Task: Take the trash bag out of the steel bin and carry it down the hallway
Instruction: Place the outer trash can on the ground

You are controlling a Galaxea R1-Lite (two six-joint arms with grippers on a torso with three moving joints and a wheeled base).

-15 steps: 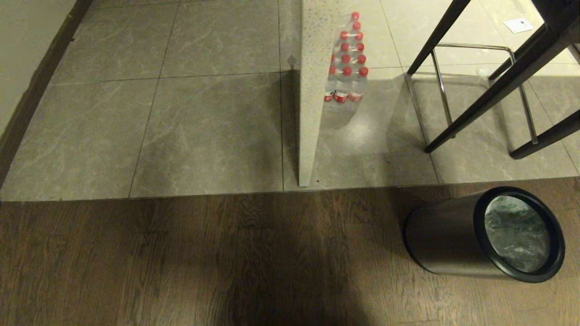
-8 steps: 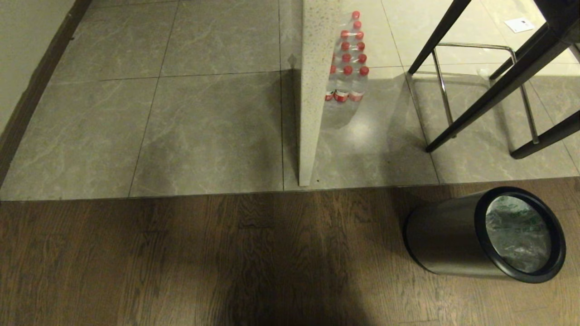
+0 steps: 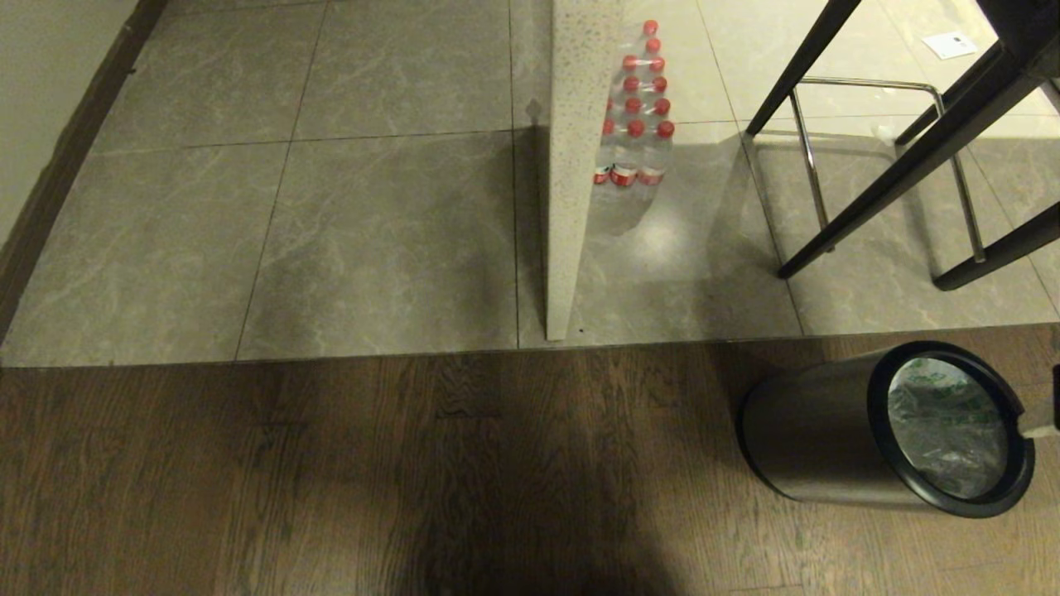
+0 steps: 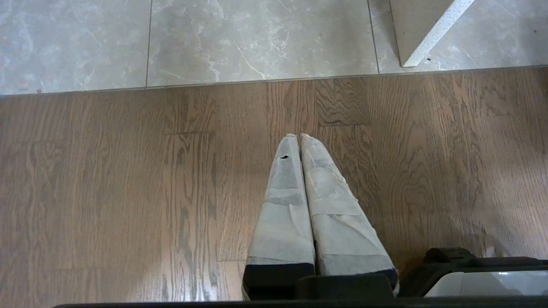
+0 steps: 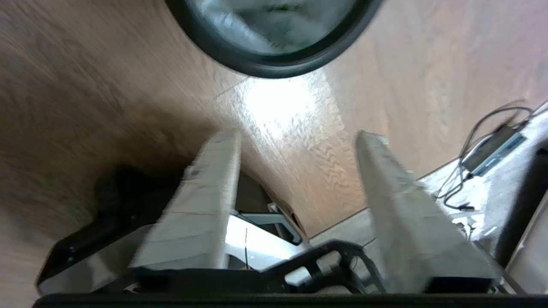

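The steel bin stands on the wooden floor at the lower right, its black ring rim facing up. The trash bag, crinkly translucent plastic with green print, lines the inside. One pale fingertip of my right gripper pokes in at the right edge, just beside the rim. In the right wrist view my right gripper is open and empty, a short way from the bin's rim and the bag. My left gripper is shut and empty above bare wood. The hallway's grey tiles lie beyond.
A pale speckled panel stands on the tiles with a pack of red-capped bottles behind it. Black stool legs and a chrome footrest stand just behind the bin. A wall with dark baseboard runs along the left. Cables lie near my base.
A fingertip of my right gripper has come into the head view at the right edge beside the bin's rim. The bin and bag have not moved.
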